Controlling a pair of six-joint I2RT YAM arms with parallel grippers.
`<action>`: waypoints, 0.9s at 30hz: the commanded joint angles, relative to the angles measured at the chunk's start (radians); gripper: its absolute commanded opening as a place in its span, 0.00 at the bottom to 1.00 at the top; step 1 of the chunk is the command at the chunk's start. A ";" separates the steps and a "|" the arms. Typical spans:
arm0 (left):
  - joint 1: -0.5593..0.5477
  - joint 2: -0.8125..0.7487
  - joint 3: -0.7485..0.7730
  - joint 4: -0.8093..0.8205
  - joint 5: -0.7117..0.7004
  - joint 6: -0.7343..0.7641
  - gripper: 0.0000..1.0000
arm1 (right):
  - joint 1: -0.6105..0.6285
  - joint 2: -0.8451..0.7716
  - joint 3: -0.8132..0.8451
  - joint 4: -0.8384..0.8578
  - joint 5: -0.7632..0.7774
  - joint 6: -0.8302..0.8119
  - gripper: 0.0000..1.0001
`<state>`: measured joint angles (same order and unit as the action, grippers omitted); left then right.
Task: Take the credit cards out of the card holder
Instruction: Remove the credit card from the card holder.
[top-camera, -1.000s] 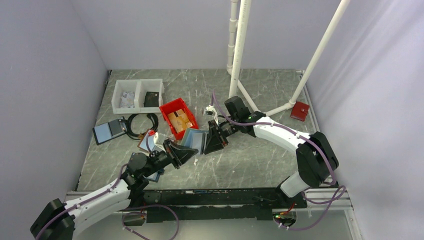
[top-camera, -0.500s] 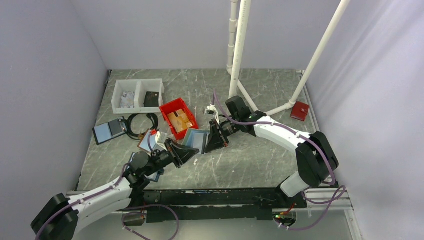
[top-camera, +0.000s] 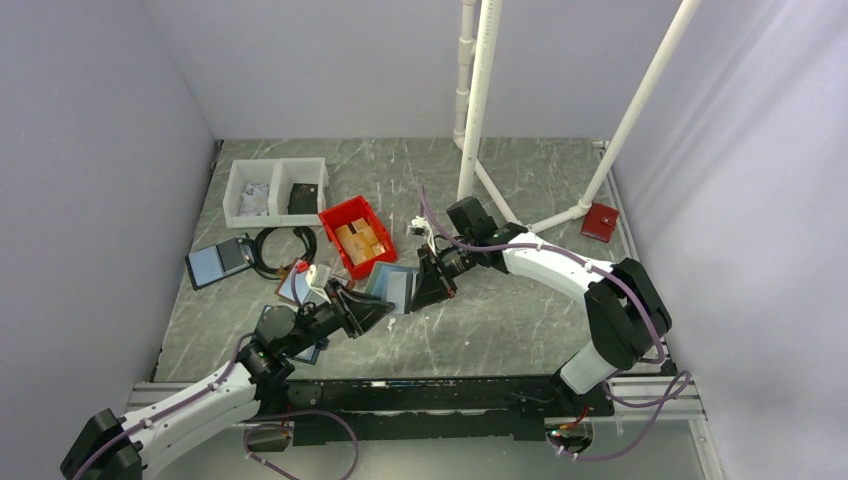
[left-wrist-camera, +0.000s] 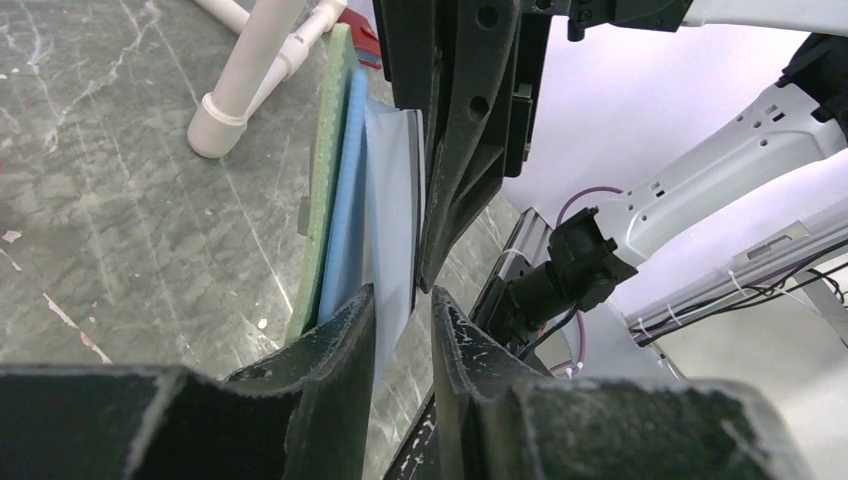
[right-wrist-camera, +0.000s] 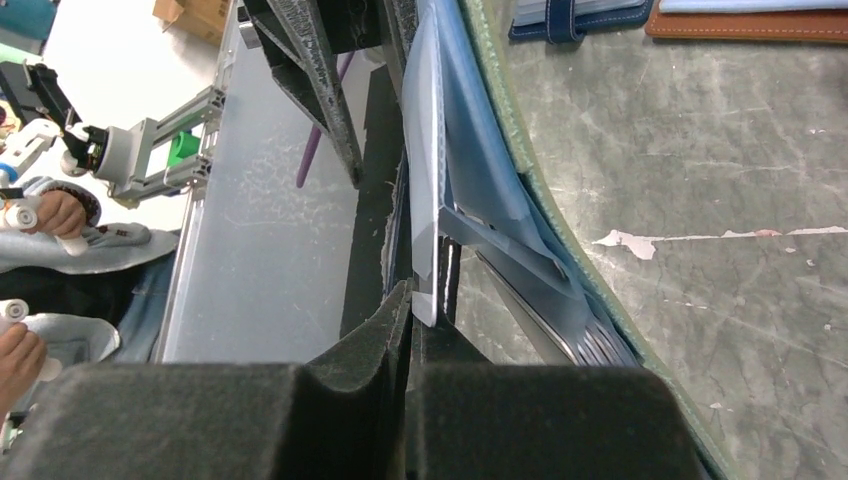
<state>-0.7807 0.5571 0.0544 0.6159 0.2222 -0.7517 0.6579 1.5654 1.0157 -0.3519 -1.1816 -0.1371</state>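
holder: the card holder (top-camera: 393, 284) is up off the surface (top-camera: 500, 330), stood on edge between the two arms. its teal-green edge is on one side and its pale blue leaves are fanned.
right end effector: the right end effector (right-wrist-camera: 418, 300) is pressed together on one pale leaf at the holder's end. from here it looks to be the only thing carrying the holder.
left end effector: the left end effector (left-wrist-camera: 400, 305) has its fingers a little apart. a corner of a pale leaf sits in the gap, not nipped as far as i can see.
credit cards: i can't pick any out. edge-on, cards and clear pockets all look like pale sheet.
risk, drop: that's one thin pinch. a sideways tug from the left could slide the leaf out, and the holder would fall.
risk, wrong layer: if the left closes on a pocket leaf and not a card, the arms would only pull against each other and strain the holder.
risk, knock: the two end effectors are almost touching, so a small misjudged move could bump them.
around: the red bin (top-camera: 342, 206) is just beside the holder. the brown-edged folder (top-camera: 297, 284) and navy-edged folder (right-wrist-camera: 575, 22) lie near the left arm. the cable coil (top-camera: 283, 250) and white tray (top-camera: 240, 165) are further back.
in the way: the bin crowds the far-left side, and a dropped card could land among the folders.
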 joint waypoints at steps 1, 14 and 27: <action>-0.003 -0.012 0.014 -0.005 -0.019 -0.022 0.26 | 0.000 0.001 0.027 0.000 -0.004 -0.044 0.00; -0.003 -0.041 0.002 -0.035 -0.040 -0.061 0.26 | 0.000 0.034 0.038 -0.034 0.004 -0.081 0.00; 0.000 -0.052 -0.011 -0.047 -0.043 -0.089 0.00 | 0.000 0.059 0.044 -0.051 0.008 -0.097 0.00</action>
<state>-0.7803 0.5190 0.0425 0.5293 0.1825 -0.8173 0.6640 1.6104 1.0161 -0.4107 -1.1709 -0.1982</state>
